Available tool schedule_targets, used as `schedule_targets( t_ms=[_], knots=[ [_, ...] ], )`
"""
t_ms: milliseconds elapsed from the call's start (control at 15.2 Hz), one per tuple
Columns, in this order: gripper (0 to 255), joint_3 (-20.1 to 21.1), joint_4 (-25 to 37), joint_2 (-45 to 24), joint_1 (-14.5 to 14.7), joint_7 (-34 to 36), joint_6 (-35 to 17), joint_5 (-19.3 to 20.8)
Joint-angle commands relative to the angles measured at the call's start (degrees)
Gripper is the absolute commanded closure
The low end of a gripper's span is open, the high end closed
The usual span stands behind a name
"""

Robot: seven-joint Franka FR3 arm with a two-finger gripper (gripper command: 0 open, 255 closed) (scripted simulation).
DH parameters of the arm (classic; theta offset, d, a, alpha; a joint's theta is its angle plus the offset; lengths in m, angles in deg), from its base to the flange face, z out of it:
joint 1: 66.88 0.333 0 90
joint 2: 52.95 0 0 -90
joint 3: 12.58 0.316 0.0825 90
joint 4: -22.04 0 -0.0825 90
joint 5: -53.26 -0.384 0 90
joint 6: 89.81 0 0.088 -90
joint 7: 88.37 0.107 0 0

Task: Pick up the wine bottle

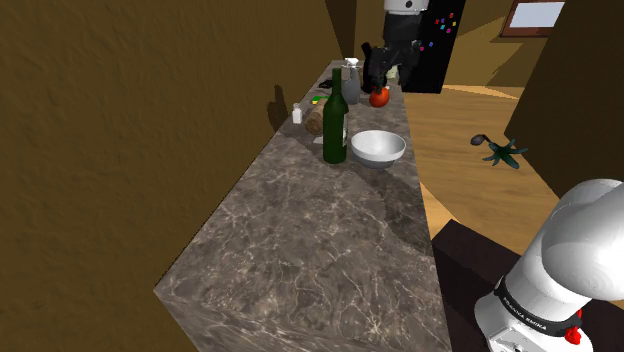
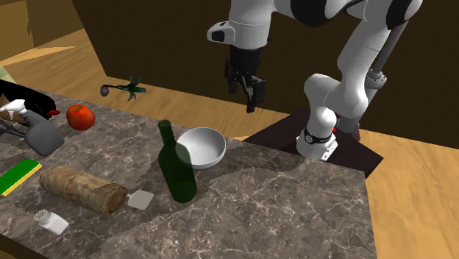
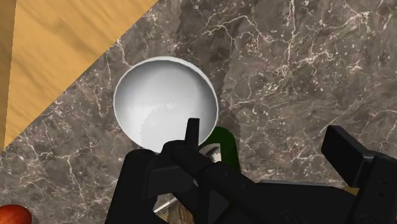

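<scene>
The arm (image 2: 358,62) is arched high over the marble counter (image 2: 294,210), with the gripper (image 2: 245,94) pointed down above the white bowl (image 2: 202,147) beside the green wine bottle (image 2: 175,168), its fingers spread apart and nothing gripped.

Dark marbled counter (image 1: 310,260), upright green bottle (image 1: 335,130) beside white bowl (image 1: 378,147), red apple (image 2: 80,116), brown loaf (image 2: 82,188)

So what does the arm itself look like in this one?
White arm of rounded segments with dark joints; a black ring with small white lettering and a red tab near its base; a blocky, all-black pincer.
</scene>
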Motion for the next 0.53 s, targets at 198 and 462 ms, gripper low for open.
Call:
schedule_targets(
  t_ms=[198,462],
  knots=[
    [0,-1.0,11.3,-11.0,-0.1,0.0,-0.5,-1.8],
    [0,-1.8,22.0,-20.2,-0.5,-0.3,0.3,-3.5]
  ],
)
